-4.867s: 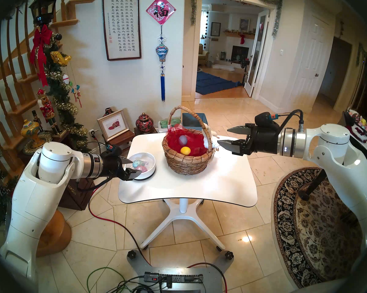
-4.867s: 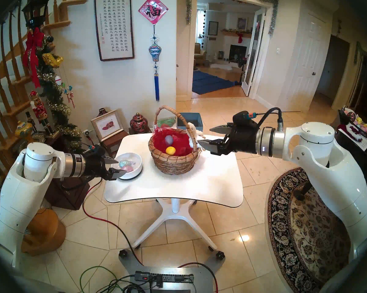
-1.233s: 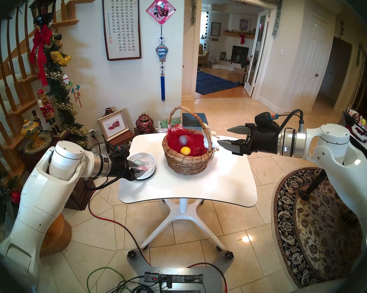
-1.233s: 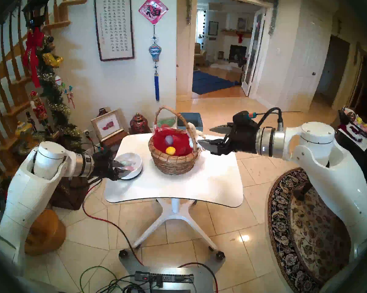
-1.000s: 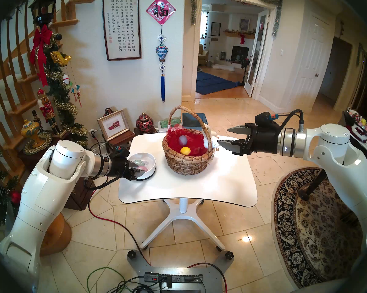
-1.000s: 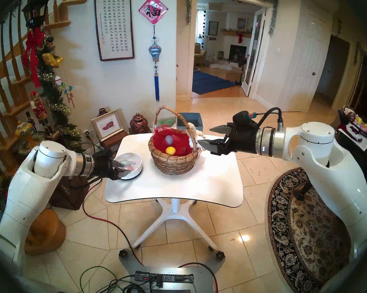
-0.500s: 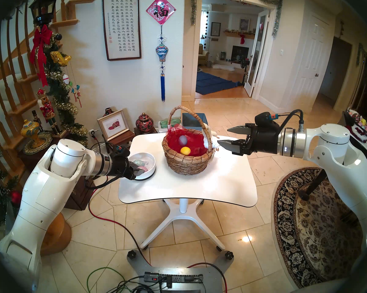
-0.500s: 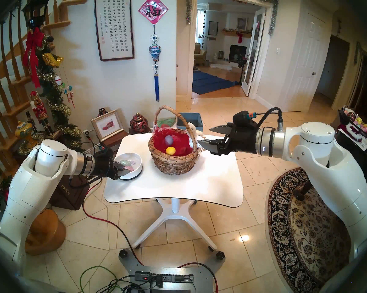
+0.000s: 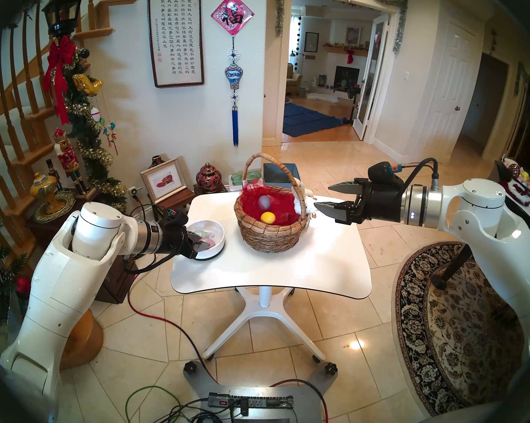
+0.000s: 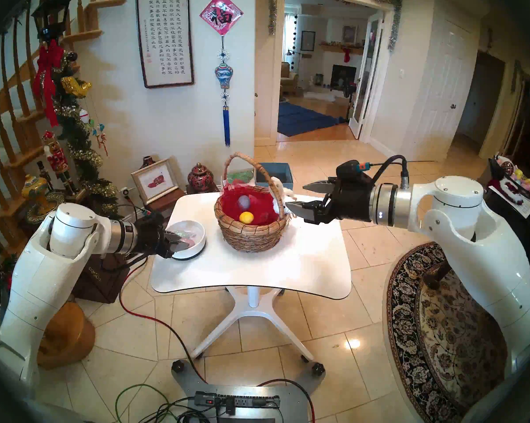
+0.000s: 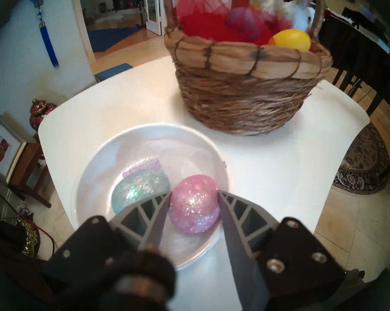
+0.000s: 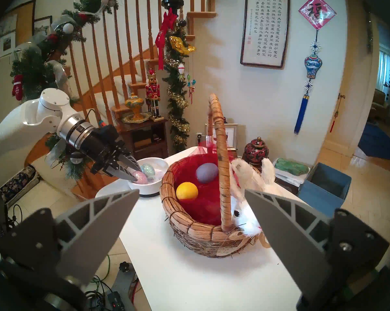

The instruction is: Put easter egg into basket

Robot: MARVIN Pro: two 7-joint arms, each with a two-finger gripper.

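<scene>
A pink glitter easter egg [image 11: 194, 205] lies in a shallow white bowl [image 11: 95, 169] at the table's left edge, beside a blue-green glitter egg [image 11: 140, 187]. My left gripper [image 11: 194, 192] reaches into the bowl, and both fingers press the pink egg's sides: shut on it. The wicker basket [image 9: 269, 233] with red mesh lining stands mid-table, holding a yellow egg [image 9: 268, 217] and a purple egg [image 9: 264, 202]; a white plush bunny [image 12: 245, 214] sits on its right rim. My right gripper [image 9: 322, 196] hovers open just right of the basket, holding nothing.
The white pedestal table [image 9: 272, 269] stands on tiled floor. A grey-blue square bin [image 9: 280, 172] sits behind it. Dark side tables with vases and a framed picture [image 9: 163, 180] stand at back left. Cables and a power strip [image 9: 251, 402] lie in front.
My left gripper's fingers have closed in from wide apart until they pinch the pink egg in the bowl. The right arm and the basket have not moved.
</scene>
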